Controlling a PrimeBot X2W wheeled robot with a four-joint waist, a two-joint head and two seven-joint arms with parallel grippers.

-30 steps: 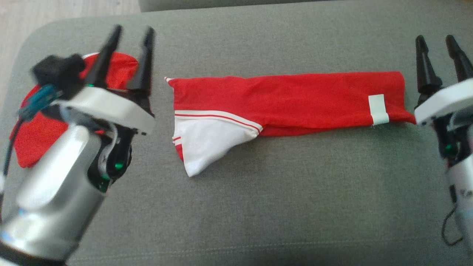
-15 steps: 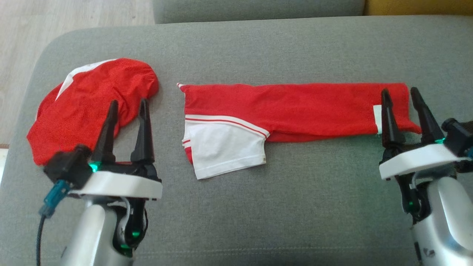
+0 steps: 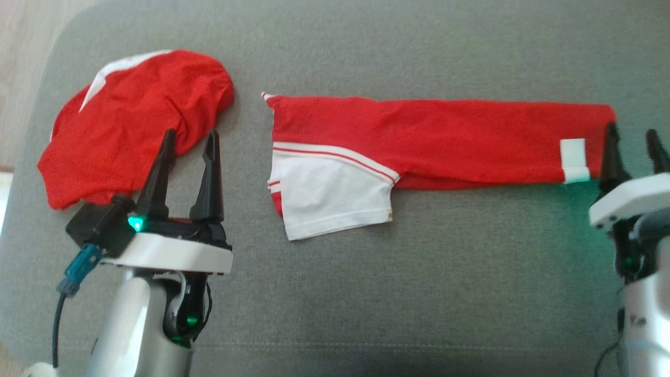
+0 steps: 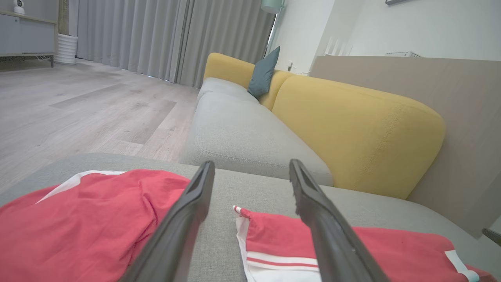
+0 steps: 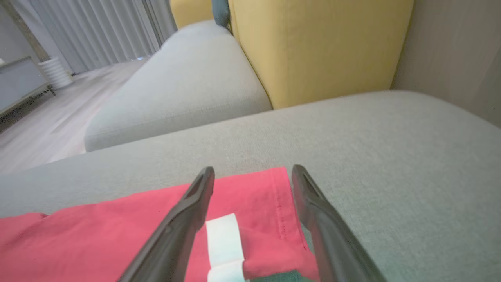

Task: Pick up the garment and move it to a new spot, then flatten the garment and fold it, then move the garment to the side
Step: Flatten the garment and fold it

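Observation:
The garment [image 3: 445, 139] is a long red strip lying flat across the grey cushion, with a white sleeve panel [image 3: 330, 201] at its left end and a white tag [image 3: 573, 157] near its right end. My left gripper [image 3: 190, 135] is open, near and to the left of the garment's left end, its fingers empty. In the left wrist view that gripper [image 4: 251, 164] frames the gap left of the garment [image 4: 391, 246]. My right gripper [image 3: 631, 132] is open at the garment's right end. In the right wrist view its fingers [image 5: 253, 170] straddle the garment's [image 5: 117, 235] red hem and tag [image 5: 223, 239] without gripping them.
A second red garment [image 3: 136, 118] lies crumpled at the cushion's left, just beyond my left fingertips. The grey cushion [image 3: 419, 293] drops off at its rounded left edge to wooden floor [image 3: 21, 31]. Beyond it are another grey seat [image 4: 242, 133] and a yellow backrest [image 4: 352, 129].
The head camera has shifted. My left gripper has drawn back off the crumpled garment to its near side. The right gripper has come nearer, to the strip's right end. Both stay open.

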